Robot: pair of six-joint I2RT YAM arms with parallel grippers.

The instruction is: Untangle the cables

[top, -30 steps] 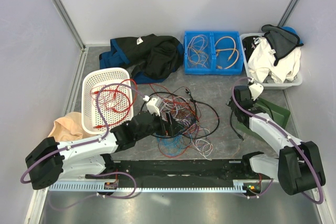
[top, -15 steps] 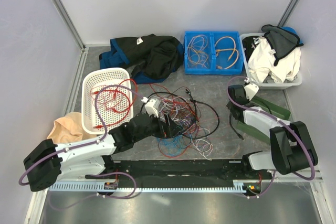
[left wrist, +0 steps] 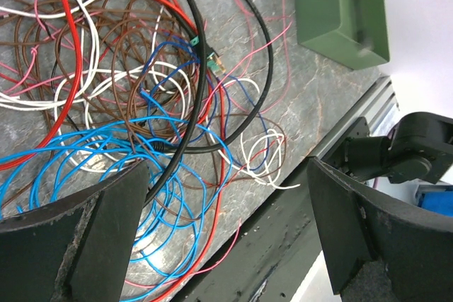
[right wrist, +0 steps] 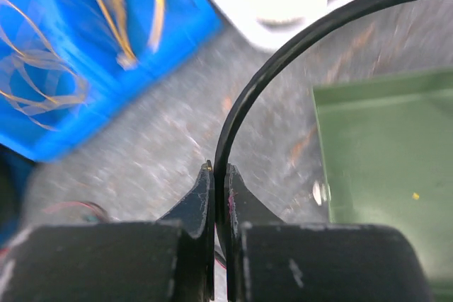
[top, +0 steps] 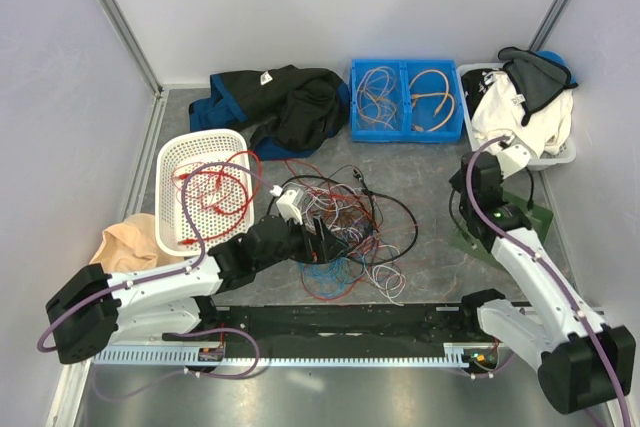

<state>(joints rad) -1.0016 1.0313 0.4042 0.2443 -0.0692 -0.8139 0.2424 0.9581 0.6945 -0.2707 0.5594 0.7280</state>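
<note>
1. The right claw [right wrist: 218, 175] has swung up toward the white bin [top: 560, 159], pinching a black cable [right wrist: 283, 47], apparently to draw it clear.
2. The left claw [left wrist: 228, 167] hovers spread wide above the cables [top: 340, 232], which lie tangled mid-table.

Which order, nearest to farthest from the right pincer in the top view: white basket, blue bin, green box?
1. Green box, beside the right pincer, which grips a black cable.
2. Blue bin, at the back, leftward.
3. White basket, far left.
</note>
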